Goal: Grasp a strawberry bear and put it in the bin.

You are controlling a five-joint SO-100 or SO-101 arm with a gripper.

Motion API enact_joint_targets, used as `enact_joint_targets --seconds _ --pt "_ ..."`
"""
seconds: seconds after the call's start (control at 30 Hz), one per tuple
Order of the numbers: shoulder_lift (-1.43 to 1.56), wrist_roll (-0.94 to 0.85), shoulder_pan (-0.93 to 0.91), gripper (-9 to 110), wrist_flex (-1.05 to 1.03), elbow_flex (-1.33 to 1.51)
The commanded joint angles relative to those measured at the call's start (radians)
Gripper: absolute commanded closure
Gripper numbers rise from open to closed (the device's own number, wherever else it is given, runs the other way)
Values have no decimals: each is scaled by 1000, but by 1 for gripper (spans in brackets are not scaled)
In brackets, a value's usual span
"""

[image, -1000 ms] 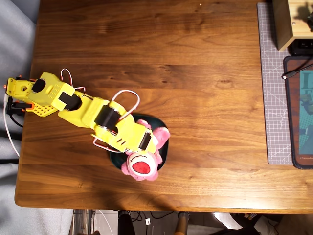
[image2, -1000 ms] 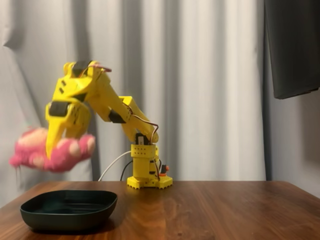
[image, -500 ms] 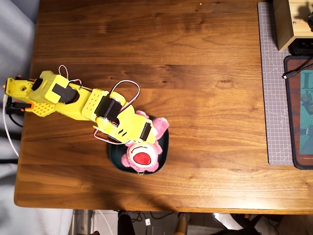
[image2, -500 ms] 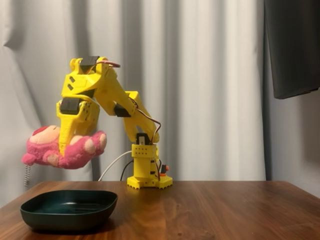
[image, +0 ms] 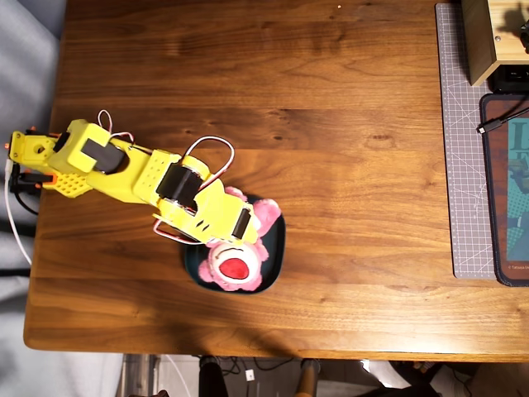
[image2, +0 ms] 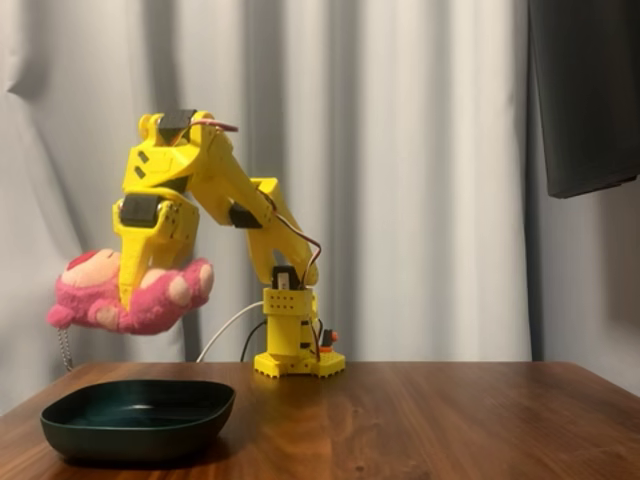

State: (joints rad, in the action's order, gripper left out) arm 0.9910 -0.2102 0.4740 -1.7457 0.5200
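My yellow gripper (image2: 130, 300) is shut on the strawberry bear (image2: 105, 297), a fluffy pink plush with a white muzzle and red mouth patch (image: 235, 268). The fixed view shows the bear hanging in the air well above the bin (image2: 138, 417), a shallow dark teal dish on the wooden table. From overhead the gripper (image: 240, 240) and bear (image: 264, 217) cover most of the bin (image: 278, 245), so only its rim shows around them.
The arm's base (image2: 298, 352) stands at the back of the table in the fixed view. Overhead, a grey cutting mat (image: 464, 149), a wooden box (image: 493, 37) and a dark pad (image: 506, 190) lie along the right edge. A white cable (image: 16, 215) hangs off the left edge.
The gripper has lifted the bear a little higher over the bin. In the last half second it barely moved.
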Motion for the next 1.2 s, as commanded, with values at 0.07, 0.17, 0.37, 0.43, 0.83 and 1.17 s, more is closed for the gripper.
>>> enact_joint_targets --seconds 0.07,0.17,0.37,0.43,0.83,1.17 --pt "115 -9 9 102 -51 9" --pt "115 -9 6 102 -51 15" --pt "118 -9 9 87 -51 20" --pt "118 -9 11 82 -51 20" --pt "118 -8 12 73 -51 21" --pt "161 -9 15 79 -51 40"
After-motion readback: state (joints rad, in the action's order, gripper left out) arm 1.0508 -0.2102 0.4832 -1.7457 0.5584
